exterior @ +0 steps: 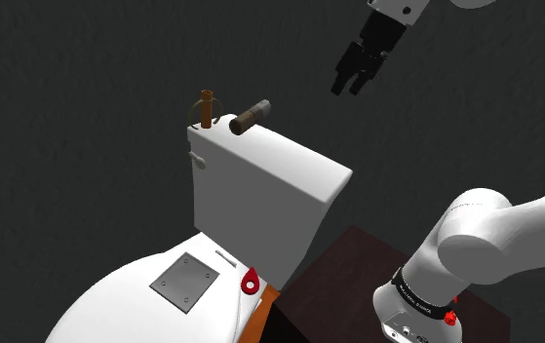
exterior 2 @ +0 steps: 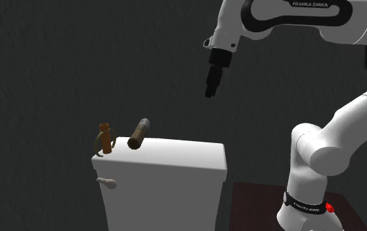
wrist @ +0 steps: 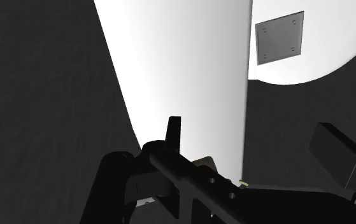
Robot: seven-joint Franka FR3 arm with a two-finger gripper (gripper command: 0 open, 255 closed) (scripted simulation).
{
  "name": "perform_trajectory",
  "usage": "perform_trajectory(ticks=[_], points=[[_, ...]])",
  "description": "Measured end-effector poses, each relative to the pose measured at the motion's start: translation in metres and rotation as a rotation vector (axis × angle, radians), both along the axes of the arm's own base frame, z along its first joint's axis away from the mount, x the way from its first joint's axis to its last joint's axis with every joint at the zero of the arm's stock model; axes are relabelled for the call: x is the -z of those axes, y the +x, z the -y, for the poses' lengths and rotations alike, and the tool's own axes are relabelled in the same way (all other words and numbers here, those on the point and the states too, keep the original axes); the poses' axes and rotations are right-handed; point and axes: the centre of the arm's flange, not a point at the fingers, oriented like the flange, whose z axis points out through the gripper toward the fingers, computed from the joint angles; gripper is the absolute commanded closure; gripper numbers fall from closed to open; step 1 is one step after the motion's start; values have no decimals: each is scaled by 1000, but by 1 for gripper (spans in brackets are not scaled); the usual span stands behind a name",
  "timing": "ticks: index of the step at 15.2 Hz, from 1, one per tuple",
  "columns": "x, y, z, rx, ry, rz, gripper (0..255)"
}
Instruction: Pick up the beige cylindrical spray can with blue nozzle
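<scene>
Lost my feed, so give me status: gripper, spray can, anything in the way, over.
Gripper open, empty, high above tank lid. Spray can lying on lid's corner, untouched. Upright brown item close beside it.

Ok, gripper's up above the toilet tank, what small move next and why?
Probably lower the gripper toward the shoulder view's left, over the spray can. It lies on its side at one end of the tank lid, beside an upright brown item, while the gripper hangs high and off to one side, jaws open.
</scene>
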Motion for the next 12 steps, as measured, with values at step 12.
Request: perform_trajectory(ticks=[12], points=[[52,115,-44,384,-1,-23,0]])
